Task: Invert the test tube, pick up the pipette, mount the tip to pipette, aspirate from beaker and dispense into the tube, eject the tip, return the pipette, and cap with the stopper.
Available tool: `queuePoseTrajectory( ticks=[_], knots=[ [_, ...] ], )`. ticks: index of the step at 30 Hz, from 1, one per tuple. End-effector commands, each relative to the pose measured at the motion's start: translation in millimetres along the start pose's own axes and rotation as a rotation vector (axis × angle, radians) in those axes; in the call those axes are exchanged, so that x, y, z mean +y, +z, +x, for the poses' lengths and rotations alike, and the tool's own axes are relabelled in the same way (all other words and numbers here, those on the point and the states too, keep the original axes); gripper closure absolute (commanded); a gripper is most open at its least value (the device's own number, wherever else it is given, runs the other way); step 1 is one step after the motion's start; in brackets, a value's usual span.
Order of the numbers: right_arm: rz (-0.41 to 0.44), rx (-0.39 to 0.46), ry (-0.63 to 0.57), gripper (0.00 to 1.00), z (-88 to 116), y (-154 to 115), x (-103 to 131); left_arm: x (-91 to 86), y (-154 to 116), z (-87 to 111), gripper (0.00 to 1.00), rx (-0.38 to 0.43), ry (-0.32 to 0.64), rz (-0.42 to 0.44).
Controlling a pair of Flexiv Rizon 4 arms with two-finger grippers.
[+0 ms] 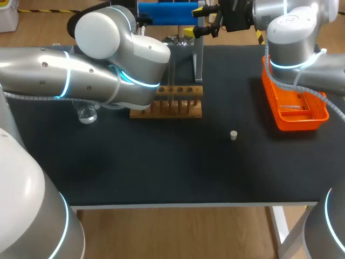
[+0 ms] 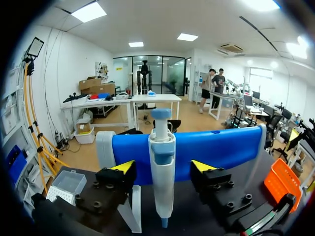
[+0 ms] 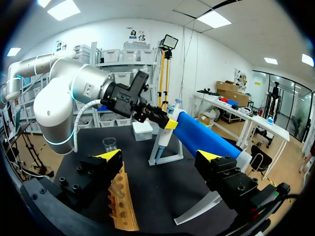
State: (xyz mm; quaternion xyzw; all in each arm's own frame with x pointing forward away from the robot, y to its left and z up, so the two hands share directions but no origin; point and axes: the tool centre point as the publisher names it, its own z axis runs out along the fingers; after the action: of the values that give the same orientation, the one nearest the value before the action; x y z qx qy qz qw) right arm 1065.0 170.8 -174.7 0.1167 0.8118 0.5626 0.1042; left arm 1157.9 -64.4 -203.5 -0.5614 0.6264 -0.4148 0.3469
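Jaws of the left arm (image 1: 81,75) are spread wide, one yellow fingertip (image 2: 123,167) on each side of the pipette (image 2: 161,172), and no contact between fingers and pipette is seen in the left wrist view. Jaws of the right arm (image 1: 294,32) are likewise spread wide and nothing is held between them; they are raised at the far edge of the tabletop (image 1: 161,162), just to the right of the stand (image 1: 197,62).

One pipette is counted. It is hung upright in the single stand, with a pale body, a blue collar and a blue plunger knob on top, and its narrow end pointed down. One wooden rack (image 1: 175,102) is set just in front of the stand, with four holes seen in its top bar. One clear beaker (image 1: 86,114) is placed left of the rack, partly hidden under the left arm. One small pale stopper (image 1: 233,135) is stood alone, well apart from the rack and from the orange tray (image 1: 285,121). One tip box (image 2: 66,184) is seen beside the left jaws, near the far left edge.

The tray is kept close to the right edge, under the right arm. The near half of the black tabletop is left open apart from the stopper.
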Motion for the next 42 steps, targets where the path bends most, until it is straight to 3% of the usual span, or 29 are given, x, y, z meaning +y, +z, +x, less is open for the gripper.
queuePoseTrajectory(
  ticks=[1, 14, 19, 22, 33, 35, 42],
  knots=[
    [0.003, 0.004, 0.001, 0.0, -1.0, -0.8, 0.4, -5.3, -5.6, -1.2, 0.0, 0.002, 0.004, -0.003],
    [0.003, 0.004, 0.001, 0.0, -1.0, -0.8, 0.4, -36.9, -50.6, 7.5, 0.0, -0.004, 0.064, 0.06],
    [0.003, 0.004, 0.001, 0.0, -1.0, -0.8, 0.4, -37.8, -84.9, 14.5, 0.0, 0.103, 0.112, 0.115],
    [0.003, 0.004, 0.001, 0.0, -1.0, -0.8, 0.4, -33.0, -105.3, 16.0, 0.0, 0.155, 0.141, 0.095],
    [0.003, 0.004, 0.001, 0.0, -1.0, -0.8, 0.4, -5.5, -166.7, 37.7, 0.0, 0.615, 0.275, 0.23],
    [0.003, 0.004, 0.001, 0.0, -1.0, -0.8, 0.4, 3.6, -171.1, 43.2, 0.0, 0.67, 0.307, 0.189],
    [0.003, 0.004, 0.001, 0.0, -1.0, -0.8, 0.4, 31.4, -183.1, 58.9, 0.0, 0.891, 0.379, 0.216]
  ],
)
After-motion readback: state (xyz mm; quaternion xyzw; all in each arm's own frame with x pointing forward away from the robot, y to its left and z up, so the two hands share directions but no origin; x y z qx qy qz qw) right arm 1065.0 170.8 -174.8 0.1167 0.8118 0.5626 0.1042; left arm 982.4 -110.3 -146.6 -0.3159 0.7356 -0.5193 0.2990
